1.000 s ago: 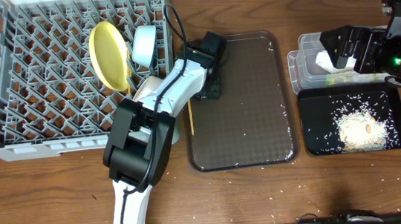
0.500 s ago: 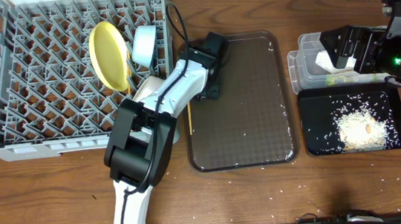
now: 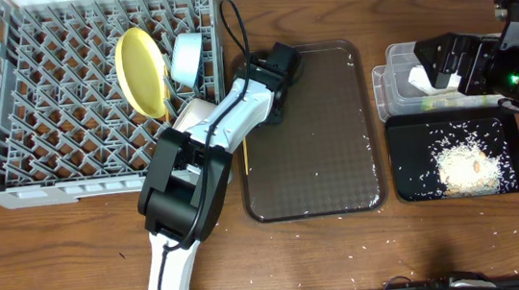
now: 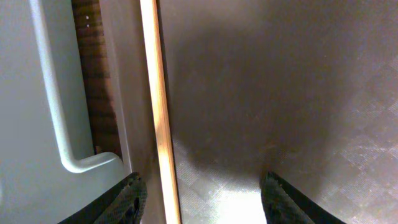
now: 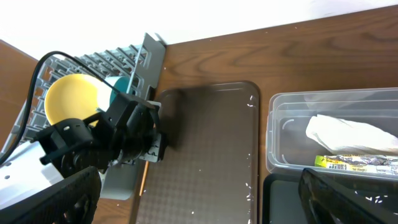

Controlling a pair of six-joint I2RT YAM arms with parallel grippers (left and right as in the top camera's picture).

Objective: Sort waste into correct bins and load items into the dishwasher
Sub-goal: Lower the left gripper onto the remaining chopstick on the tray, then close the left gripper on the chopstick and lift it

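The dark brown rectangular plastic serving tray lies in the middle of the wooden table. One thin pale wooden chopstick lies lengthwise along the serving tray's left rim, just inside it. The left gripper hangs low over that left edge. Its black fingers are spread apart and straddle the chopstick, which runs close to the left finger. Nothing is clamped, and whether that finger touches the stick cannot be told.

Left of the serving tray, with a narrow strip of table between them, stands the large square grey plastic dish rack with its grid of upright pegs. A round yellow plate stands on edge among the pegs on the rack's side nearest the serving tray. A light blue bowl is tilted just beside the plate, closer to the serving tray.

Right of the serving tray's far half sits a clear rectangular plastic tub. It holds a crumpled white paper napkin and a small green-yellow snack wrapper. Right of the serving tray's near half lies a shallow black rectangular tray, just beside the tub, carrying a heap of whitish rice scraps. Loose grains dot the serving tray.

The right gripper hovers to the right of the serving tray, above the tub, with its fingers wide apart and empty.
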